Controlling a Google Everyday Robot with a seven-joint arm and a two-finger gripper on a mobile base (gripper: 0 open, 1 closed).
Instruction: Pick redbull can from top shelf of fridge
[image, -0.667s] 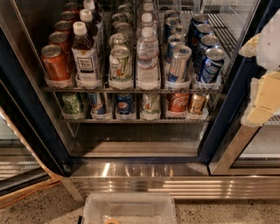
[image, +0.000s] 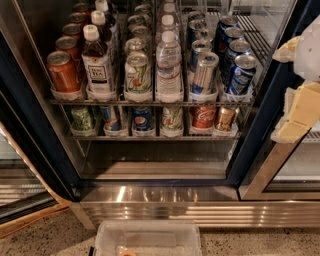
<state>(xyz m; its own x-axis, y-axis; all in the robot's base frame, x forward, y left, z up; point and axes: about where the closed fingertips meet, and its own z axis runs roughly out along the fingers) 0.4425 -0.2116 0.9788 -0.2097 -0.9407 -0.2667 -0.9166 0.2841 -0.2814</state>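
The redbull can (image: 204, 74), slim, silver and blue, stands at the front of its lane on the top shelf (image: 150, 102), a wire rack with clear front cups, inside the open fridge (image: 250, 150). More redbull cans line up behind it. My gripper (image: 299, 95), white and cream, hangs at the right edge of the camera view, outside the fridge by the door frame. It is to the right of the can, at about its height, and apart from it. It holds nothing that I can see.
Dark-blue Pepsi cans (image: 239, 75) stand right of the redbull can, a water bottle (image: 168, 65) left of it, then a green-white can (image: 137, 75), a tea bottle (image: 96, 62) and orange-red cans (image: 62, 72). A lower rack (image: 150, 137) holds shorter cans. A clear bin (image: 150, 240) sits below the steel base (image: 165, 200).
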